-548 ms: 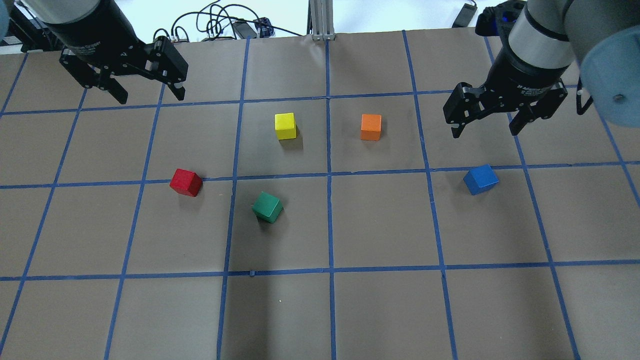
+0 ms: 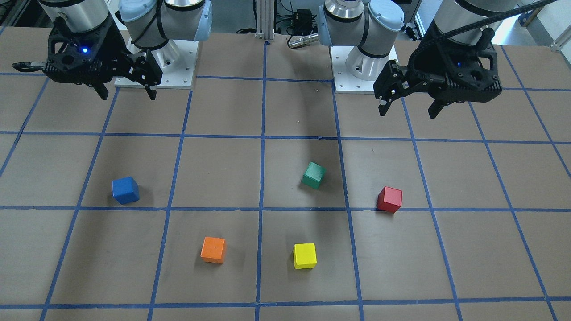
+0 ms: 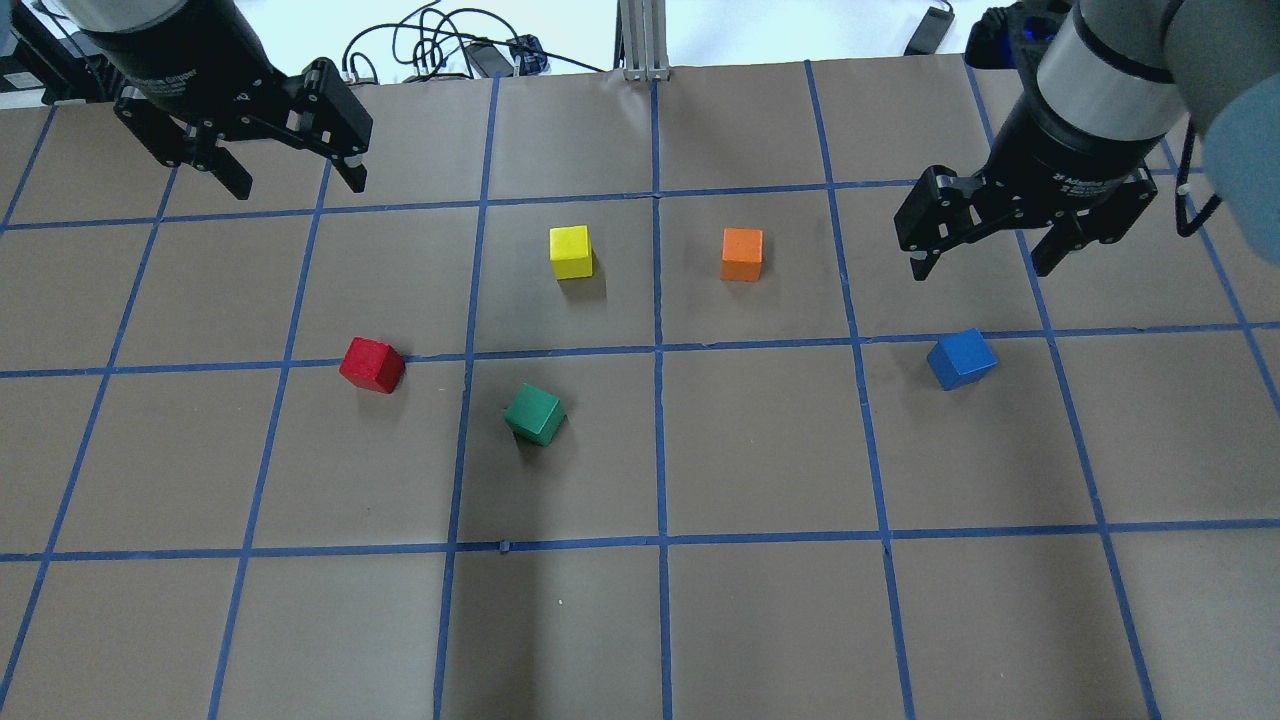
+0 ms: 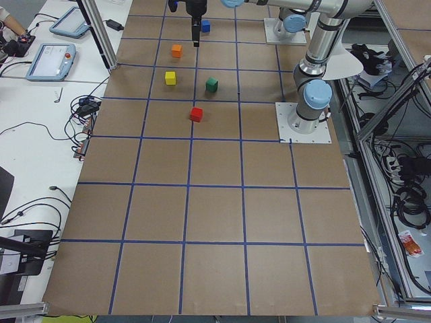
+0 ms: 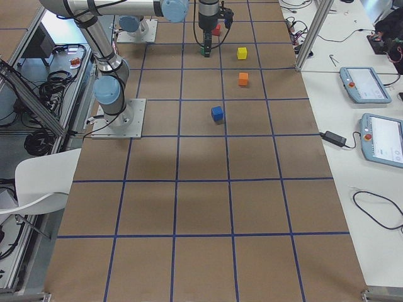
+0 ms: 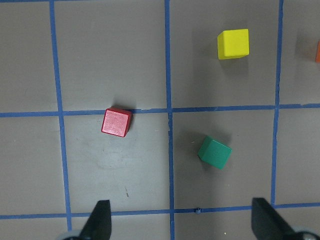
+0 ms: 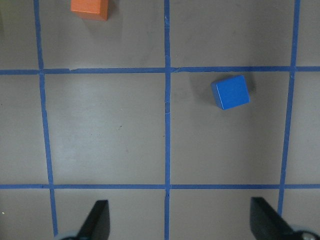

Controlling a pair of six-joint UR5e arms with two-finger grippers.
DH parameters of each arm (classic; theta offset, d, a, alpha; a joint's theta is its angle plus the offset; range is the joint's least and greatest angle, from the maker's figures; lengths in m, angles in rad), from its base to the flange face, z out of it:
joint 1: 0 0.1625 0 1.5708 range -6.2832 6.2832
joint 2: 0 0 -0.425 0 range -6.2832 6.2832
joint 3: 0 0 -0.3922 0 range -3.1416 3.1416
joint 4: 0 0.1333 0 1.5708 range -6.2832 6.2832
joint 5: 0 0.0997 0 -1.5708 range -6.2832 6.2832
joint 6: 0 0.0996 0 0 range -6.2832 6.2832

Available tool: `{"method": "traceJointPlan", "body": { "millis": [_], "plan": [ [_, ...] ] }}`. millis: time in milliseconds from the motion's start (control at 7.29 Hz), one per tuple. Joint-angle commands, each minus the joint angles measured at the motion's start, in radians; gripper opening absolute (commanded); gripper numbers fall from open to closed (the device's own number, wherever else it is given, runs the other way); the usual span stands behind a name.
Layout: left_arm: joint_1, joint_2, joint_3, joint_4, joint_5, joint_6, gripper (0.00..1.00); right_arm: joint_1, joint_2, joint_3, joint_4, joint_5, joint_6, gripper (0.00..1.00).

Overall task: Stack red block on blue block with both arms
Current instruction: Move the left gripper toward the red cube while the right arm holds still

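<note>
The red block (image 3: pixel 371 364) lies on the table's left half and shows in the left wrist view (image 6: pixel 116 122) and the front view (image 2: pixel 389 199). The blue block (image 3: pixel 961 358) lies on the right half and shows in the right wrist view (image 7: pixel 230 91) and the front view (image 2: pixel 125 190). My left gripper (image 3: pixel 298 186) is open and empty, high above the table, just short of the red block. My right gripper (image 3: pixel 980 270) is open and empty, above the table just short of the blue block. The two blocks are far apart.
A green cube (image 3: pixel 535 414), tilted to the grid, lies right of the red block. A yellow cube (image 3: pixel 571 252) and an orange cube (image 3: pixel 742 254) lie further back in the middle. Cables (image 3: pixel 440 50) run along the far edge. The arm bases (image 2: pixel 156 67) stand at the robot's side.
My left gripper has not moved. My right gripper has risen slightly. Both remain open; the blocks have not moved.
</note>
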Motion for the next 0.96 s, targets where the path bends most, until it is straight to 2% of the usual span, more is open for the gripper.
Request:
{"method": "traceJointPlan", "body": {
  "millis": [0, 685, 823],
  "plan": [
    [-0.003, 0.016, -0.024, 0.001, 0.005, 0.004, 1.0, 0.002, -0.005, 0.0, 0.005, -0.008, 0.001, 1.0],
    [0.005, 0.03, -0.079, 0.035, 0.011, 0.035, 1.0, 0.0, -0.021, 0.027, 0.005, -0.034, 0.001, 1.0],
    [0.011, 0.006, -0.085, 0.037, 0.068, 0.047, 1.0, 0.0, -0.021, 0.029, 0.003, -0.034, 0.001, 1.0]
  ]
}}
